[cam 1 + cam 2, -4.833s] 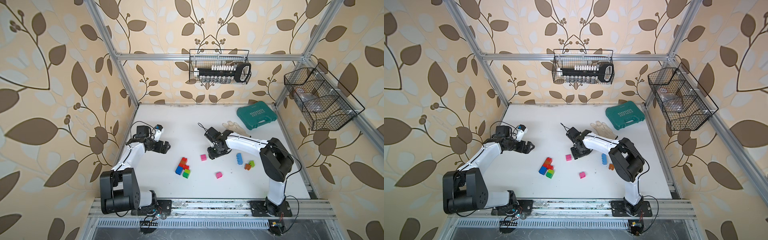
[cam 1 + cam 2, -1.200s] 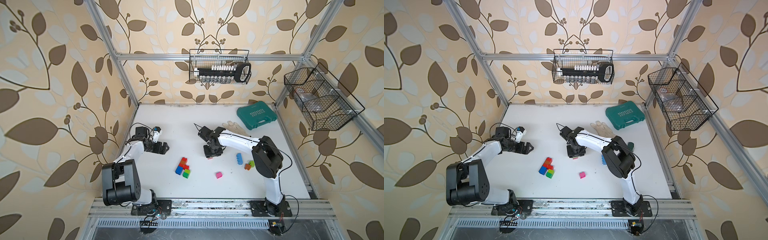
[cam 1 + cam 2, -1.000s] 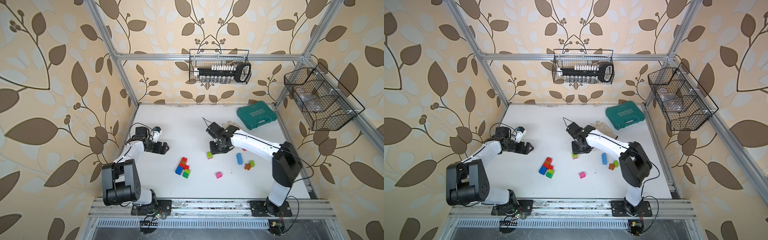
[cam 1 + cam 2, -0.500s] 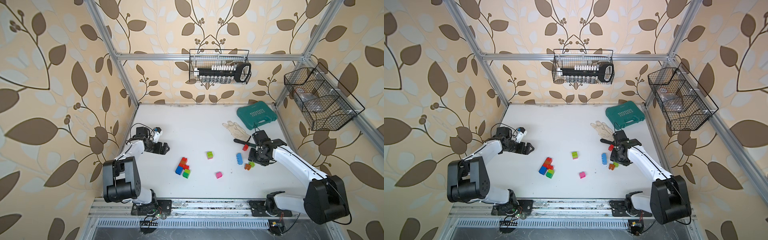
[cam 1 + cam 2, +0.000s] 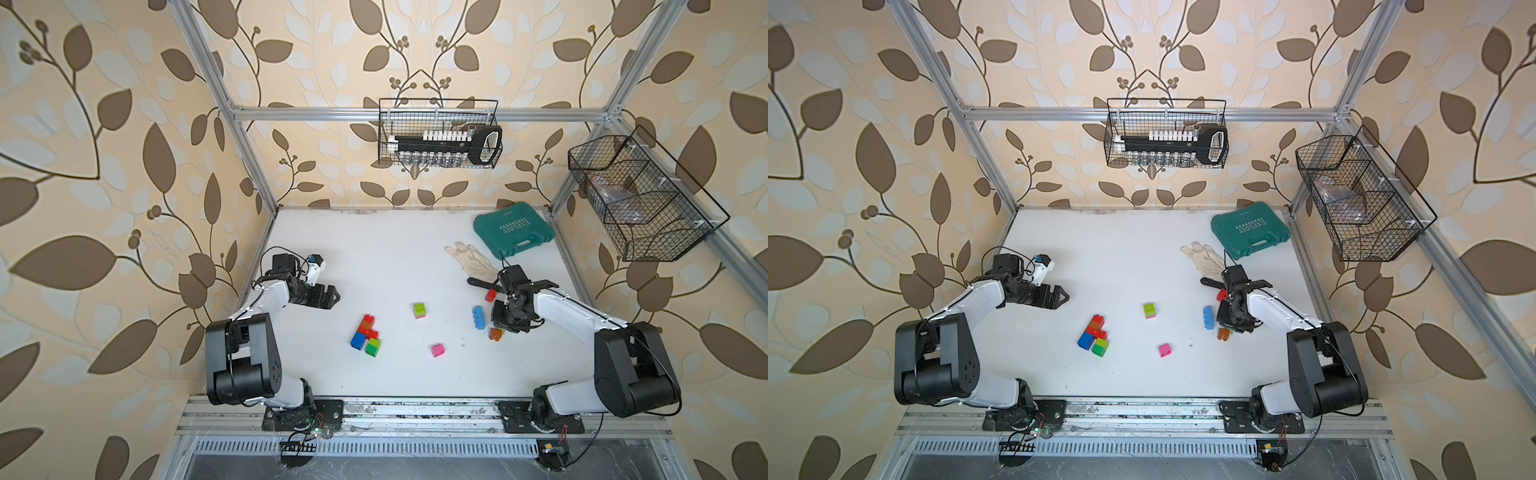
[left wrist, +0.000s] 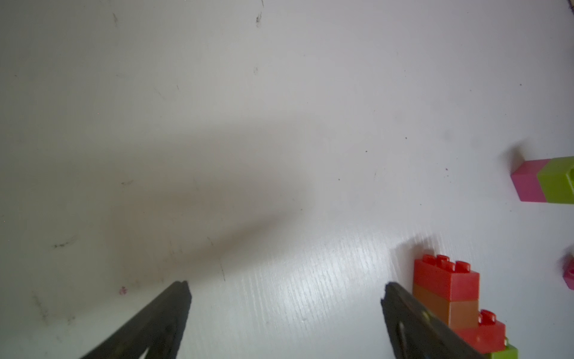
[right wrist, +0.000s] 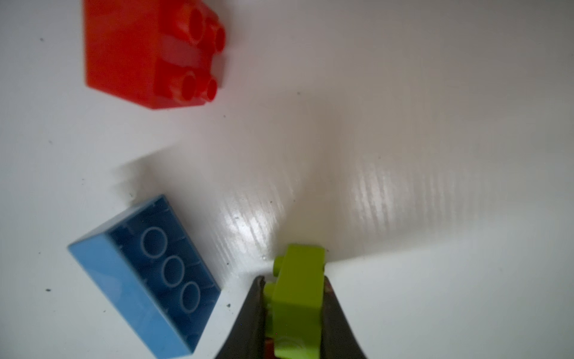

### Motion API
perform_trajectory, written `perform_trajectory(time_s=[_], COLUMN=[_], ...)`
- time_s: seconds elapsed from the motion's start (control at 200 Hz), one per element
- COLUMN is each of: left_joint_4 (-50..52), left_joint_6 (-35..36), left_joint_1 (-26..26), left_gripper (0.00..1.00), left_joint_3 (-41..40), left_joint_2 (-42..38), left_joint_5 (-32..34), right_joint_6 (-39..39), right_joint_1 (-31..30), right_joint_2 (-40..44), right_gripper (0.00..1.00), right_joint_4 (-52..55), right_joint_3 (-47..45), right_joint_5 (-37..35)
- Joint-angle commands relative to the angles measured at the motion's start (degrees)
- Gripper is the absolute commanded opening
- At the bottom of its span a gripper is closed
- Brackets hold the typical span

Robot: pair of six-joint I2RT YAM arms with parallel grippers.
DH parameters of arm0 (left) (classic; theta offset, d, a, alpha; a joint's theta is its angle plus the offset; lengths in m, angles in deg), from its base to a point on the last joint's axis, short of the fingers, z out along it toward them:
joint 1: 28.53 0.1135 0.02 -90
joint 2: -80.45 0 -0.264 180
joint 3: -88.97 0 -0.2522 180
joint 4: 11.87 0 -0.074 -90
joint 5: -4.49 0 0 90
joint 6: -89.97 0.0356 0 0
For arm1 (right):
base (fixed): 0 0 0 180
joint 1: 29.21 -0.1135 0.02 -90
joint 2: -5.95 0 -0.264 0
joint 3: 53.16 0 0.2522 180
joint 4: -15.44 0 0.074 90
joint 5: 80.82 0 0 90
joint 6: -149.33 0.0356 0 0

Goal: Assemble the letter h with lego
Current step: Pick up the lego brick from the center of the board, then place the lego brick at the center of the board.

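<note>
Lego point(image 5: 1094, 332) lies scattered over the white table point(image 5: 395, 257). At the right side we see the right gripper point(image 7: 293, 279) low over the surface, pinched tight on a lime brick point(image 7: 298, 289) whose studs stick out sideways past the black fingers point(image 7: 248, 317). Just left of it a light blue brick point(image 7: 146, 273) lies on its side with its hollow underside showing. A red brick point(image 7: 149, 52) lies farther back, studs turned sideways. In both top views an orange brick point(image 5: 495, 333) sits just near of this gripper; we cannot tell whether they touch.

At the left side the left gripper point(image 5: 330, 296) points toward the middle, jaws spread wide and holding nothing. Its wrist view shows bare table between the fingers point(image 6: 161, 317).

Near the middle we find a joined cluster point(image 5: 366, 336) of orange, red, blue and green bricks. A lime-and-pink pair point(image 5: 419, 310) lies to its right and slightly farther. A single pink brick point(image 5: 437, 350) sits nearer, apart from both.

In the far right corner a teal case point(image 5: 513, 227) lies flat, with a white glove point(image 5: 469, 257) just beside it.
</note>
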Motion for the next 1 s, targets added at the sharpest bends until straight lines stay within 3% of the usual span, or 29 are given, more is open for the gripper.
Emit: perform_trajectory(time_s=[0.0,0.27,0.48,0.7,0.995], left_joint_4=[0.6,0.7,0.7,0.9,0.9], left_joint_6=[0.1,0.1,0.2,0.3,0.3], left_joint_1=[0.5,0.4,0.4,0.5,0.5], left_gripper=[0.99,0.99,0.99,0.99,0.99], left_joint_3=[1.4,1.4,1.5,1.3,1.4], left_joint_2=[-0.5,-0.4,-0.2,-0.4,-0.4], left_joint_5=[-1.6,-1.6,-1.6,-1.9,-1.8], right_joint_6=[-0.6,1.0,3.1,10.2,14.0], right_joint_1=[0.2,-4.2,-21.4,-31.1,-33.8], right_joint_2=[1.8,7.8,-2.4,-13.3,-21.6], right_gripper=[0.18,0.18,0.2,0.2,0.2], right_joint_4=[0.0,1.1,0.7,-19.6,-31.3], right_joint_3=[0.6,4.7,15.5,16.7,11.7], right_joint_5=[-1.1,5.0,8.7,22.6,25.0])
